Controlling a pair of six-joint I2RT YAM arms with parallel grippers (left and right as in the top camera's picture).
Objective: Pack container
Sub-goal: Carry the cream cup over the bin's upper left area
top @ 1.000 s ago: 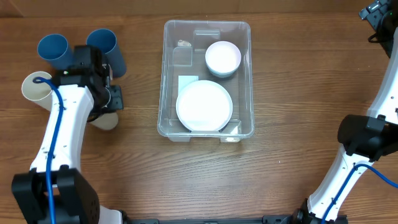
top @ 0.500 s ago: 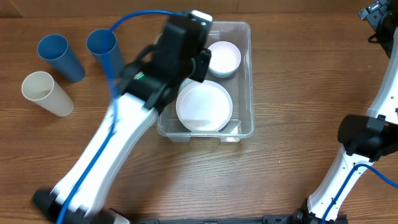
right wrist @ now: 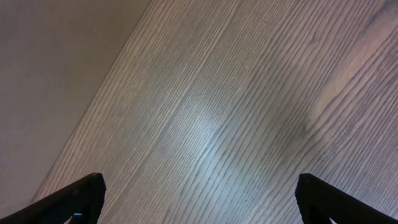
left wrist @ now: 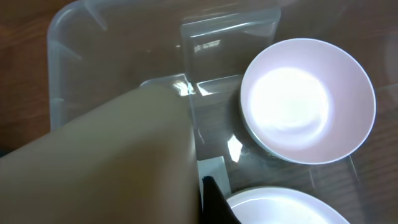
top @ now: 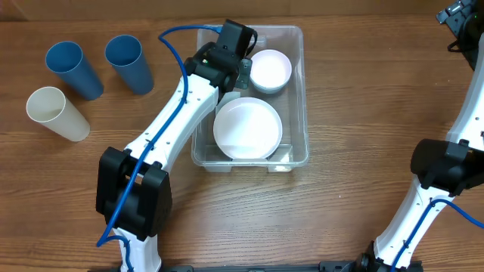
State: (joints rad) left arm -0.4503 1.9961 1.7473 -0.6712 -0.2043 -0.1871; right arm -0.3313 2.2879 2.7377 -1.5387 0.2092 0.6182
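Count: 1 large clear rectangular plastic container (top: 296,106), holding 1 round white plate (top: 247,128) and 1 round white bowl (top: 270,70). Blue tapered plastic cups total 2: one blue cup (top: 72,68) and a second blue cup (top: 128,63). Cream tapered plastic cups total 2: one cream cup (top: 53,113) in the overhead view, another cream cup (left wrist: 112,155) filling the left wrist view.

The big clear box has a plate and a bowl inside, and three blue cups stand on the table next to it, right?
Not quite. Only two blue cups stand there; the third cup is cream. The overhead view shows it. The plate and bowl are inside the box, as you said.
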